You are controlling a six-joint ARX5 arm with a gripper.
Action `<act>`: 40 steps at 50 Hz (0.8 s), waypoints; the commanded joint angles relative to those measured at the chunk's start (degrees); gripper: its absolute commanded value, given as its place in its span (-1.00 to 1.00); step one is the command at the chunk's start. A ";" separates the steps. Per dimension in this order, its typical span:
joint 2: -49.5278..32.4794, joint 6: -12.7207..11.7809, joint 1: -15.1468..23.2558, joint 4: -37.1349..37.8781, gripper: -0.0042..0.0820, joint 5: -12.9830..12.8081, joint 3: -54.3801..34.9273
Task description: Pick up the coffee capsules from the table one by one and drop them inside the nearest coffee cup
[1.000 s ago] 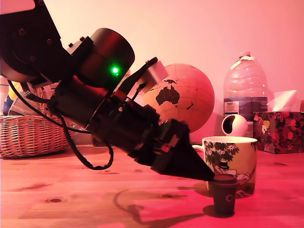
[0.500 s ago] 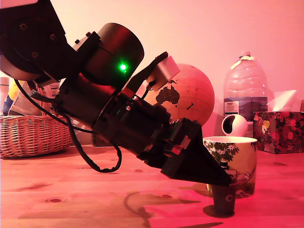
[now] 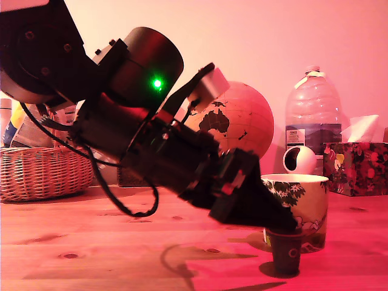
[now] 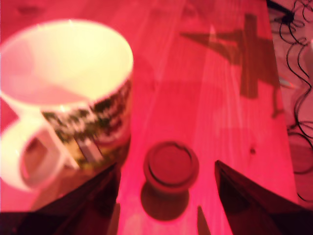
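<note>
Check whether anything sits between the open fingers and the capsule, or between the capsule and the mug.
Nothing visible does. The capsule stands on the table between the gripper's open fingers, beside the coffee cup, with no object between them.

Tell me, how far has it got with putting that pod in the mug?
Nothing looks done: the mug appears empty inside. In hand: the open pincer straddles the coffee capsule, which stands on the table beside the mug. Left: grip, lift, drop in.
</note>
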 commanded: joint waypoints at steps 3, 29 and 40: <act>2.38 0.63 -0.63 0.79 0.37 0.24 -0.09; 5.68 0.92 -1.42 -1.77 0.36 2.78 3.67; 6.84 0.92 -2.12 -5.68 0.36 3.13 7.06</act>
